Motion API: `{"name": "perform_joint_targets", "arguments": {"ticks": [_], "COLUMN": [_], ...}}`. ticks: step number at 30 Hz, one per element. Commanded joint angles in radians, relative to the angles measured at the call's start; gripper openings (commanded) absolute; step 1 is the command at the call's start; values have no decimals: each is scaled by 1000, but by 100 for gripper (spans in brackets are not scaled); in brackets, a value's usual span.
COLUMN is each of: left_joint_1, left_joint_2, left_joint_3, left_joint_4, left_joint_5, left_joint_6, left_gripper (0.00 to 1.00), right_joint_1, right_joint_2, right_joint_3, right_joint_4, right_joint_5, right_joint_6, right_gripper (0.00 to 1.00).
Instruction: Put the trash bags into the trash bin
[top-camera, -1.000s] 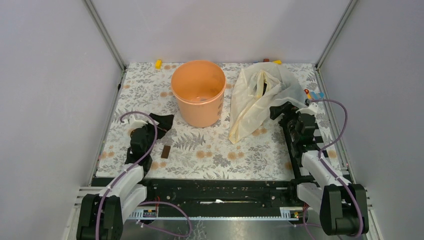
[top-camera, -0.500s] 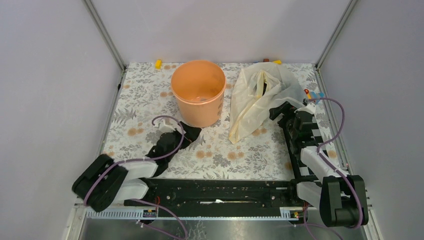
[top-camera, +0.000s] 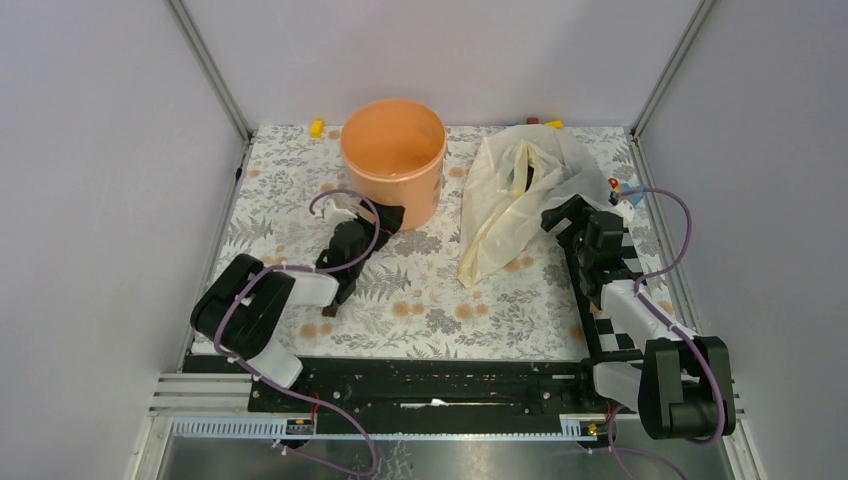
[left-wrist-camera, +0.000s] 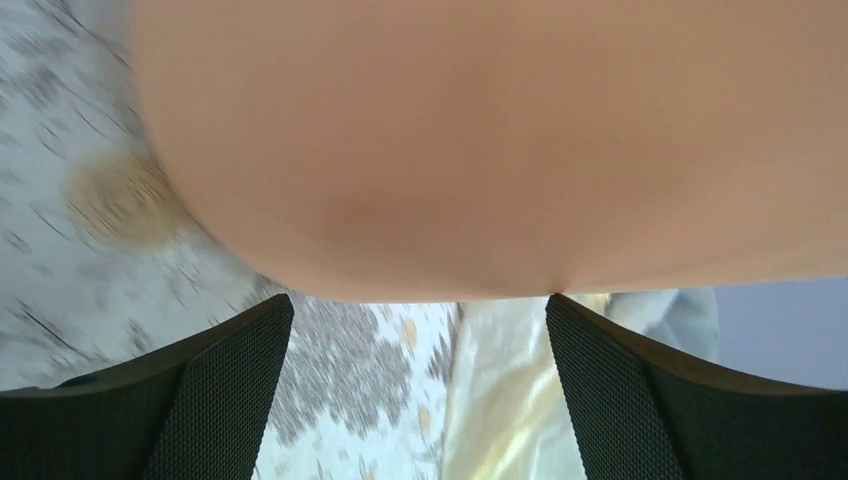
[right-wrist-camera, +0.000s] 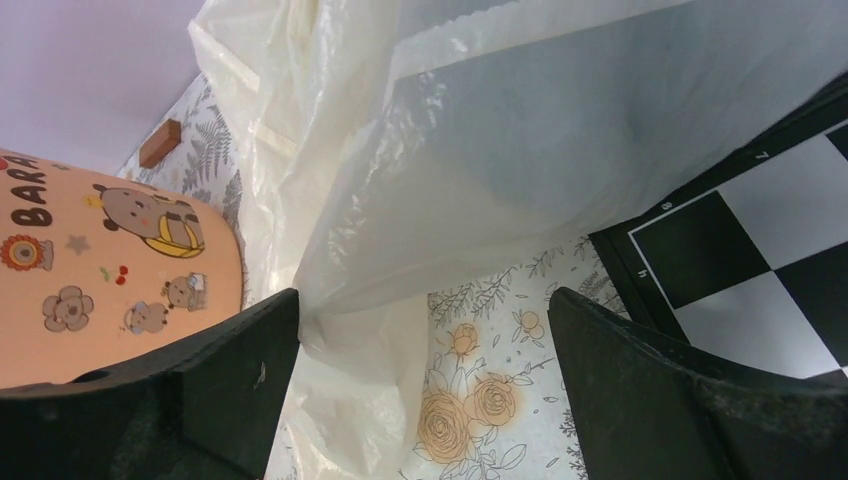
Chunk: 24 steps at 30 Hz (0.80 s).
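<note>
Since the cream plastic bag (top-camera: 510, 195) lies just beside the right gripper (top-camera: 556, 216) and well apart from the left one, the right arm is the nearer for the pick.

Right wrist view: fingers spread wide, bag film bulging between and above them, nothing pinched yet.

Bag is slumped on the floral cloth (top-camera: 430, 300). Its long axis runs from near-left to far-right. Only this one bag is visible.

Bin (top-camera: 415, 185) stands upright at far centre, left of the bag. It is near the bag, with a strip of cloth showing between them in the top view.

Left gripper (top-camera: 388, 218) sits low at the bin's near wall. Its wrist view is mostly orange wall, fingers apart, holding nothing. Whether it touches the wall: cannot tell.

Judgement: the carry must go leftward from bag to bin and over the rim. The left gripper looks placed to steady the bin.
</note>
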Motion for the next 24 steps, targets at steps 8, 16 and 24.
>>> {"name": "perform_joint_targets", "arguments": {"ticks": [8,16,24], "left_joint_1": [170,-46,-266], "left_joint_2": [20,-152,-144], "left_joint_3": [58,-14,106], "left_joint_4": [3,-112,-243], "left_joint_5": [134,85,117], "left_joint_6": [58,196,369], "left_gripper": [99,98,95], "right_joint_1": [3,4,4], "right_joint_2": [6,148,-59], "right_joint_3": [97,235,212], "right_joint_4": [-147,-246,-667], "right_joint_5": [210,125,477], "right_joint_6": [154,143,171], "right_gripper": [95,34,1]}}
